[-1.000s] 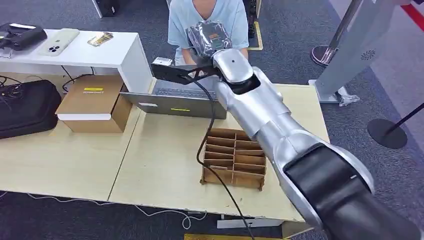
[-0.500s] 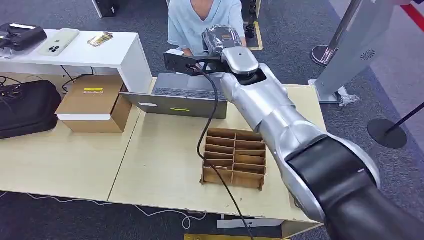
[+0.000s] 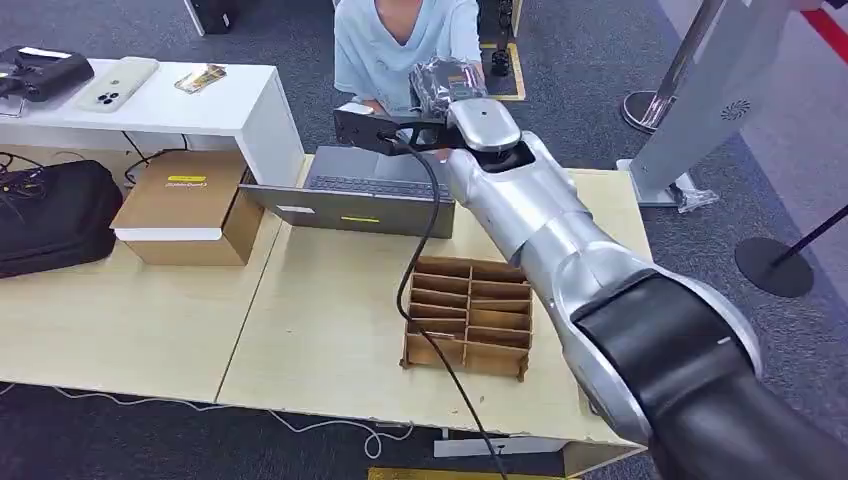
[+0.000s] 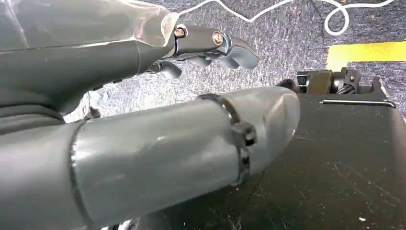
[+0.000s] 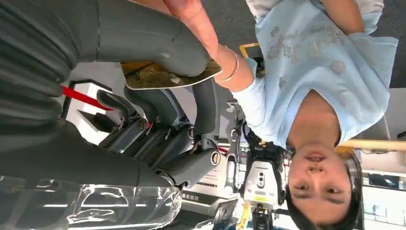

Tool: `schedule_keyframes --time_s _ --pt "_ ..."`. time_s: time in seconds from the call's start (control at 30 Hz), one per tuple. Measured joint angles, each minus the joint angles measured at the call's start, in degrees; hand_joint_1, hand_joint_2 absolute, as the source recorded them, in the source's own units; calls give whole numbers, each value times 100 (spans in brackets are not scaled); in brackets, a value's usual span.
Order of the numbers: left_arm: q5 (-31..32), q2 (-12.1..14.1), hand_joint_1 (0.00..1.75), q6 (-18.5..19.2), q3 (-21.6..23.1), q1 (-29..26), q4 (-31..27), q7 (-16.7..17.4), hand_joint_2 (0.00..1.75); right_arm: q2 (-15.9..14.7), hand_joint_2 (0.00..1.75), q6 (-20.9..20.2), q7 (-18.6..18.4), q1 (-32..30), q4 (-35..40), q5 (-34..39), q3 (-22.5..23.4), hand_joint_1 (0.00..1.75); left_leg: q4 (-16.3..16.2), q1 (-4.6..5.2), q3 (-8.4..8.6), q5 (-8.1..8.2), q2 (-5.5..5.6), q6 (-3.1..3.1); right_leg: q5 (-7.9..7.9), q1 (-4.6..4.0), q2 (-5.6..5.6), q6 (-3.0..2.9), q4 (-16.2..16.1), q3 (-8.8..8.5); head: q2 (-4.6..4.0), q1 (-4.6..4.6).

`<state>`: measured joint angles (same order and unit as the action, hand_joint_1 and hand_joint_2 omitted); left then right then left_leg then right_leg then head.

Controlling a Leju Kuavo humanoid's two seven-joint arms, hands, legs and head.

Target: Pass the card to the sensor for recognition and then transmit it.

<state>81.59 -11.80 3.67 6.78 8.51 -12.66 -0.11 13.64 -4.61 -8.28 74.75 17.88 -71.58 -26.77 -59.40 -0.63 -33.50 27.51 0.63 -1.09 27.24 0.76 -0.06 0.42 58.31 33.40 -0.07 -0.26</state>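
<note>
The wooden table (image 3: 330, 330) stands on grey carpet. A laptop (image 3: 350, 200) sits at its far edge and a divided box (image 3: 470, 318) near the front edge. A brown carton (image 3: 185, 205) sits at the far left.

The card (image 5: 167, 76) is gold, flat and thin. The right hand (image 5: 158, 86) pinches it under its thumb, held out past the far edge to a person (image 3: 405, 45), whose hand (image 5: 191, 19) touches it.

The left hand (image 4: 210, 40) hangs with fingers curled, holding nothing.

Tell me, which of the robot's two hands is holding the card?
The right hand, raised toward the person across the table, pinches the card under its thumb. The left hand hangs over the carpet, holding nothing.
</note>
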Motion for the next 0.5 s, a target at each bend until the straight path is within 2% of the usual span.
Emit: schedule_keyframes --time_s 0.07,0.1,0.13,0.37,0.5 --pt "0 0 0 -4 0 2 0 0 0 0 175 0 0 -1 -7 0 2 168 0 0 0 0 0 0 0 0 0 0 0 0 0 2" --pt "0 0 0 -4 2 4 0 0 0 0 175 2 0 -3 -9 0 7 61 0 0 0 0 0 0 0 0 0 0 0 0 0 0" --pt "0 -2 0 -7 2 6 0 0 0 0 175 4 0 -5 -13 0 9 2 0 0 0 0 0 0 0 0 0 0 0 0 0 2" --pt "-28 -2 0 -15 2 7 0 -7 0 -2 175 48 11 -52 -28 0 11 0 0 0 0 0 0 0 0 0 0 0 0 0 0 0" --pt "-33 -2 0 -11 2 7 0 -7 0 -7 175 315 70 -65 -17 140 88 0 0 0 0 0 0 0 0 0 0 0 0 0 0 2"
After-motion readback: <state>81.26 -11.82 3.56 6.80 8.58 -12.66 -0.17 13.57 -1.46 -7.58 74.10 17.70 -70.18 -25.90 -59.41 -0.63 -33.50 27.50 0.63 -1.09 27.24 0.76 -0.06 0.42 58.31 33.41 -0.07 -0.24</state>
